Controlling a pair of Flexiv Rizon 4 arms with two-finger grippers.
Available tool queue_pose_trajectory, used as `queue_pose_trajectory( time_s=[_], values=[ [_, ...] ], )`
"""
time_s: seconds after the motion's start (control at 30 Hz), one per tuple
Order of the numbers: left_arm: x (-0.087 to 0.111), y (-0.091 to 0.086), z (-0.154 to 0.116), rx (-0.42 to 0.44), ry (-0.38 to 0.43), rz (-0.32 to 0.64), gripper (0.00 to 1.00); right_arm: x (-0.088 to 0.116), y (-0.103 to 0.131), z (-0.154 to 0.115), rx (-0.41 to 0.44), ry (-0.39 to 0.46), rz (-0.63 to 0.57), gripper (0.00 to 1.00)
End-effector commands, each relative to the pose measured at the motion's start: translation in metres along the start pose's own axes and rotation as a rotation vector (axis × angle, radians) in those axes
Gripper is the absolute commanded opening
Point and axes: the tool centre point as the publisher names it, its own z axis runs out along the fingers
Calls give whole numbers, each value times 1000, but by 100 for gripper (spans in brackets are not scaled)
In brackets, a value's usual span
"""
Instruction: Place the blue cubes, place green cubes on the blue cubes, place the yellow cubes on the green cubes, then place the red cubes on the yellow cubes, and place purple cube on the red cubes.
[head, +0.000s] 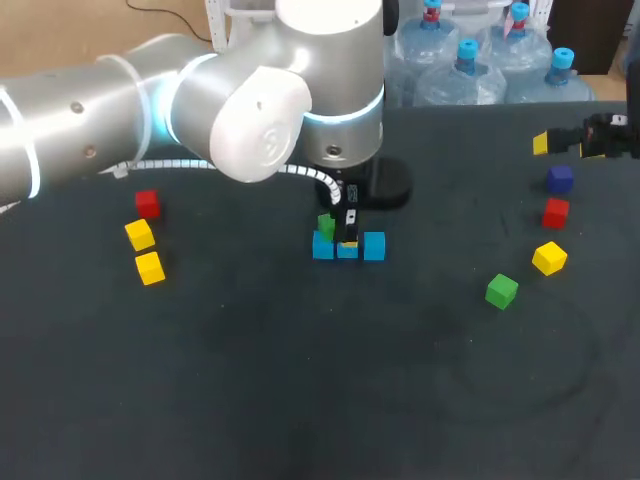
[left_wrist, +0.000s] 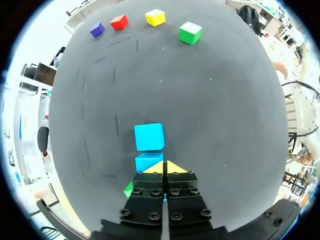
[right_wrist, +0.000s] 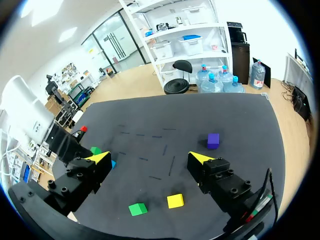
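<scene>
**Left gripper closed over the blue row**

Three blue cubes (head: 374, 246) sit side by side in the middle of the table (head: 300, 400). The left gripper (left_wrist: 164, 167) hangs over the middle one, its yellow tips pressed together with nothing between them. A green cube (head: 326, 225) is just left of the fingers. It seems to sit on the left blue cube, but the arm hides part of it. At the far right, the right gripper (right_wrist: 150, 159) is spread wide and holds nothing. Near it lie a purple cube (head: 559, 179), a red cube (head: 556, 212), a yellow cube (head: 549, 258) and another green cube (head: 501, 291). At the left are a second red cube (head: 147, 203) and two more yellow cubes (head: 139, 234).
</scene>
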Motion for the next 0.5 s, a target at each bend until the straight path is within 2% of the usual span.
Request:
queue_pose_trajectory(
  time_s=[0.03, 0.13, 0.17, 0.2, 0.23, 0.27, 0.4, 0.5],
  values=[
    [6, -12, -16, -11, -16, 8, 0, 0, 0, -1, 2, 0, 0, 100],
    [14, -16, -36, -42, -25, 3, 0, 0, 0, -1, 2, 0, 0, 100],
    [18, -16, -43, -46, -27, -8, 18, 0, 0, -1, 2, 0, 0, 100],
    [25, -15, -51, -54, -27, -26, 43, 0, 0, -1, 2, 0, 0, 100],
    [29, -15, -56, -60, -22, -35, 63, 0, 0, -1, 2, 0, 0, 100],
    [35, -14, -63, -68, -21, -63, 100, 0, 0, -1, 2, 0, 0, 100],
    [52, -19, -77, -66, -18, -142, 100, 0, 0, -1, 2, 0, 0, 100],
    [55, -24, -77, -56, -28, -173, 100, 0, 0, -1, 2, 0, 0, 100]
  ],
)
